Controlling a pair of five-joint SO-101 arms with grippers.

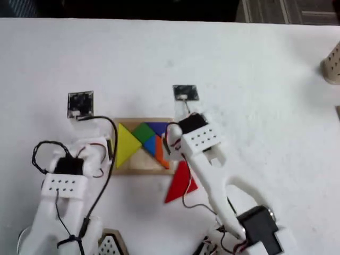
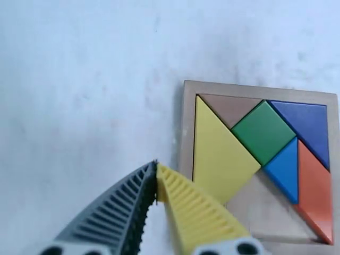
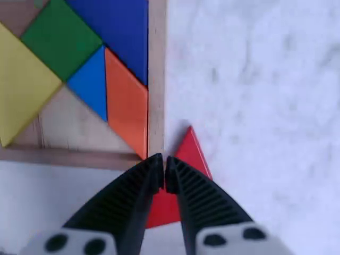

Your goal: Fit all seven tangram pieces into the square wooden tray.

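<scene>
Hovering over a flat red triangle (image 3: 192,153) at the square wooden tray's (image 3: 156,79) five o'clock, the right claw (image 3: 163,162) is clenched empty; the clenched left claw (image 2: 156,172) sits at nine o'clock.

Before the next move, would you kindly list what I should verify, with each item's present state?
1. Red triangle lying on the table, outside the tray: ok.
2. Triangular gap in the tray bare: ok.
3. Right gripper open for pickup: not ok, shut.
4. Left gripper off the tray: ok, beside it.
5. Six other pieces lying inside the tray: ok.
</scene>
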